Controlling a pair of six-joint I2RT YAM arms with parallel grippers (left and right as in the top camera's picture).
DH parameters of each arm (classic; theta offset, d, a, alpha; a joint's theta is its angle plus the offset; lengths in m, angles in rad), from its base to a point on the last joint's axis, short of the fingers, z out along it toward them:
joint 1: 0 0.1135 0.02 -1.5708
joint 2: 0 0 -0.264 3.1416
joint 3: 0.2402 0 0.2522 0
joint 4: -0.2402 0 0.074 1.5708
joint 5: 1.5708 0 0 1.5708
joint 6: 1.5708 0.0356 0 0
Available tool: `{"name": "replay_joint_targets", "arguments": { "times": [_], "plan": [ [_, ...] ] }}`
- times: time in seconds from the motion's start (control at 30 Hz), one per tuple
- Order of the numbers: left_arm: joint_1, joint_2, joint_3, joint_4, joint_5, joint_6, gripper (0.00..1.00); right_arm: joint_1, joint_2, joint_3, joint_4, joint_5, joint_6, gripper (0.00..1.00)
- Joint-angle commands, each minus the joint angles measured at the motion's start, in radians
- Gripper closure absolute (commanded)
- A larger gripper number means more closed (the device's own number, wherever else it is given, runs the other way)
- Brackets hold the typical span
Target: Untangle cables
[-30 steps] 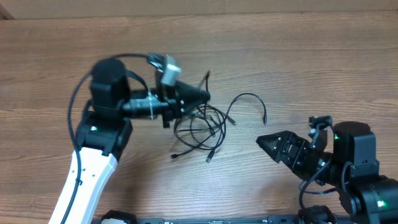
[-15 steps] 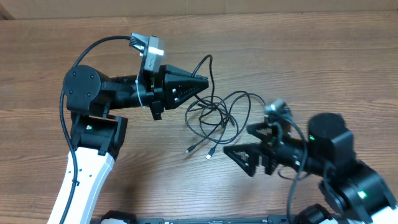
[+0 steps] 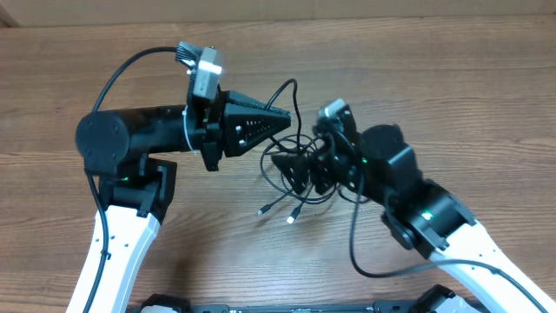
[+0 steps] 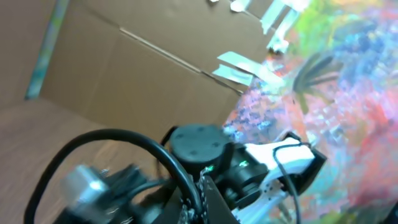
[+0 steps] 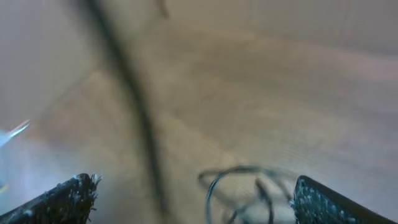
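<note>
**A:** Left gripper (image 3: 280, 116) is pinched shut, looks like it's got a strand of the cables (image 3: 276, 202), which sit bunched between the two. Right gripper (image 3: 295, 169) gapes wide over the pile, holding nothing.

**B:** Risk imo: it grabs several loops at once, then pulling just cinches the knot tighter.

The left arm (image 3: 113, 239) rises from the near-left edge of the worktop (image 3: 452, 69) and bends at a black elbow (image 3: 97, 139). Its forearm lies level, pointing right toward the middle. The left claw (image 3: 285, 114) is pinched shut on a cable (image 3: 294, 90). The right arm (image 3: 434, 217) reaches in from the near-right corner, pointing left. The right claw (image 3: 301, 170) gapes, its fingertips (image 5: 71, 199) wide apart.
</note>
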Motion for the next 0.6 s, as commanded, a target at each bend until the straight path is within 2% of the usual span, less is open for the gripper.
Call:
{"name": "replay_joint_targets", "arguments": {
  "times": [0.0, 0.07, 0.13, 0.17, 0.37, 0.43, 0.47, 0.5, 0.53, 0.57],
  "plan": [
    [0.003, -0.003, 0.024, 0.098, 0.008, -0.171, 0.96, 0.013, 0.061, -0.004, 0.061, 0.195, -0.012, 0.11],
    [0.003, -0.003, 0.024, 0.172, 0.008, -0.222, 0.96, 0.013, 0.097, -0.004, 0.100, 0.238, -0.012, 0.44],
    [0.004, -0.003, 0.024, 0.226, 0.018, -0.248, 0.96, 0.013, 0.116, -0.003, 0.115, 0.267, -0.039, 0.81],
    [0.004, -0.003, 0.024, 0.240, 0.030, -0.246, 0.96, 0.013, 0.115, -0.003, 0.117, 0.275, -0.038, 0.96],
    [0.072, 0.009, 0.023, 0.209, 0.188, -0.128, 0.96, 0.013, -0.012, 0.055, 0.113, 0.239, 0.008, 0.96],
    [0.088, 0.021, 0.022, 0.173, 0.223, -0.097, 0.91, 0.013, -0.072, 0.071, 0.109, 0.187, 0.008, 0.96],
    [0.088, 0.028, 0.021, 0.154, 0.234, -0.080, 0.79, 0.013, -0.100, 0.074, 0.104, 0.172, 0.008, 0.96],
    [0.086, 0.036, 0.021, 0.134, 0.243, -0.061, 0.50, 0.013, -0.131, 0.074, 0.092, 0.169, 0.008, 0.96],
    [0.080, 0.048, 0.021, 0.111, 0.251, -0.039, 0.14, 0.013, -0.154, 0.074, 0.075, 0.174, 0.008, 0.96],
    [0.072, 0.060, 0.020, 0.087, 0.251, -0.019, 0.00, 0.011, -0.177, 0.074, 0.052, 0.185, 0.008, 0.96]
  ]
}}
